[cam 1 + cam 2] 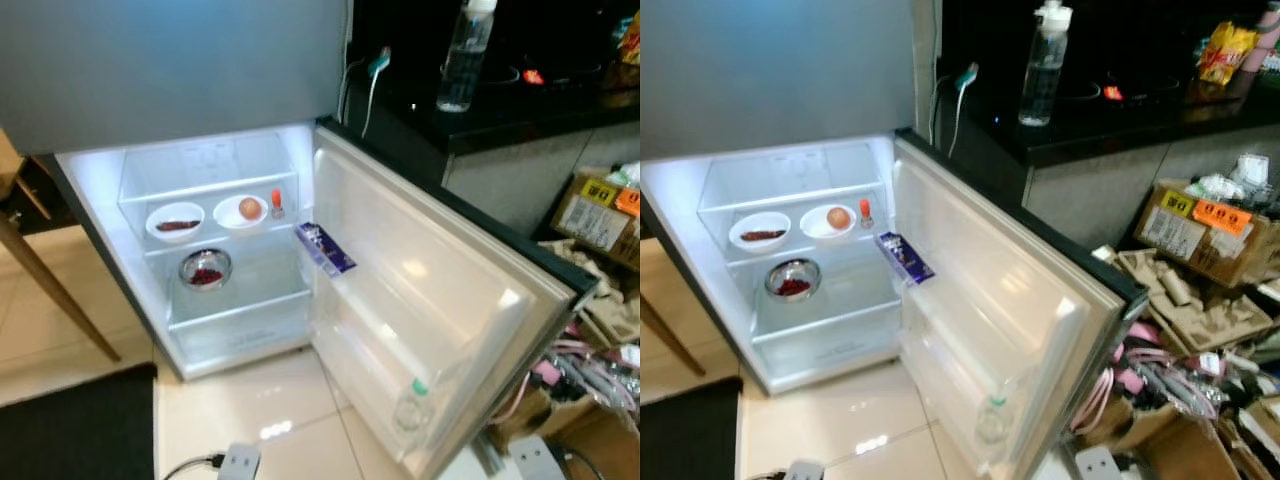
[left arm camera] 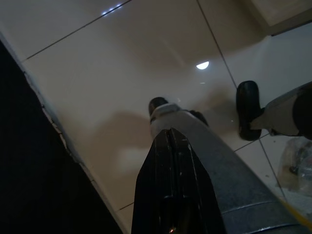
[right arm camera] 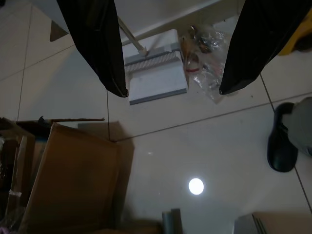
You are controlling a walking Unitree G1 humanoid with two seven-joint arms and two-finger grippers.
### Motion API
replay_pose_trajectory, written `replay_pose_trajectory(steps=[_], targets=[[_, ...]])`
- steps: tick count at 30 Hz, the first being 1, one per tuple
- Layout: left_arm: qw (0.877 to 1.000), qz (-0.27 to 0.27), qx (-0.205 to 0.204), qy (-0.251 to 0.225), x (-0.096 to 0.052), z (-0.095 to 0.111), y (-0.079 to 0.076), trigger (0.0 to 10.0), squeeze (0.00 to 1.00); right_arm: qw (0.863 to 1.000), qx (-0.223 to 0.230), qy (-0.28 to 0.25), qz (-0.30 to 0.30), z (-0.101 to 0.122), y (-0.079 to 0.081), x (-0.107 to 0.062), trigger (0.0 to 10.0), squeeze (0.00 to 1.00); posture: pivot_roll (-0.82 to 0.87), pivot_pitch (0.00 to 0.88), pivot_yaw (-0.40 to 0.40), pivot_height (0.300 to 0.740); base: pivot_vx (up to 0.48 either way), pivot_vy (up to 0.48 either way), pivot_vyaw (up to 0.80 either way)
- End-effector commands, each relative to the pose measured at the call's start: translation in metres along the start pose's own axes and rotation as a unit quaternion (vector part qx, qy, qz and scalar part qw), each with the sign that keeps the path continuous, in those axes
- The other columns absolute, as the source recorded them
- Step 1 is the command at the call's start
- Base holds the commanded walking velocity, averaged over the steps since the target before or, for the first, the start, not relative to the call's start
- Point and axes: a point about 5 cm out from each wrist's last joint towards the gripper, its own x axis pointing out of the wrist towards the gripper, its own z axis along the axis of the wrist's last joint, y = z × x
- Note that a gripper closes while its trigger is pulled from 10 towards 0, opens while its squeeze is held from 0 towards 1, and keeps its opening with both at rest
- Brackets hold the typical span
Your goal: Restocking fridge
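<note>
Two white bowls (image 1: 175, 221) and a steel bowl (image 1: 205, 268) sit inside the open, lit fridge (image 1: 230, 240). A clear plastic bottle (image 1: 463, 58) waits on the far black counter (image 1: 520, 110), presumably stock. Left claw (image 2: 170, 141) pressed together, right claw (image 3: 170, 73) spread, both moving over floor.

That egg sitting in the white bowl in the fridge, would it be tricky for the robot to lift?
Probably. The egg looks smooth and round, so it may slip or roll inside its white bowl. It is likely fragile, so squeezing hard could crack it.
</note>
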Motion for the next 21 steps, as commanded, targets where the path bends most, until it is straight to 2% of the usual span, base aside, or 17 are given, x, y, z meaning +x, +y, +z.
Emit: replay_pose_trajectory(steps=[1,11,21], targets=[[1.0,0.011,-0.001,0.014,-0.001,-0.005,0.004,10.0,0.0,1.0,-0.005,0.008,0.006,-0.004,0.005,0.0,10.0,0.0,-0.11,0.0,-0.016,0.735,0.0,0.0,0.0],[1.0,0.014,-0.001,0.021,-0.001,-0.007,0.005,10.0,0.0,1.0,0.006,-0.004,-0.001,0.0,0.0,0.0,10.0,0.0,-0.11,0.0,-0.015,0.735,0.0,0.0,0.0],[1.0,0.015,0.004,0.024,-0.001,-0.007,0.004,10.0,0.0,1.0,-0.001,-0.013,0.002,0.008,0.0,0.0,10.0,0.0,-0.11,0.0,-0.019,0.735,-0.306,0.0,0.0]])
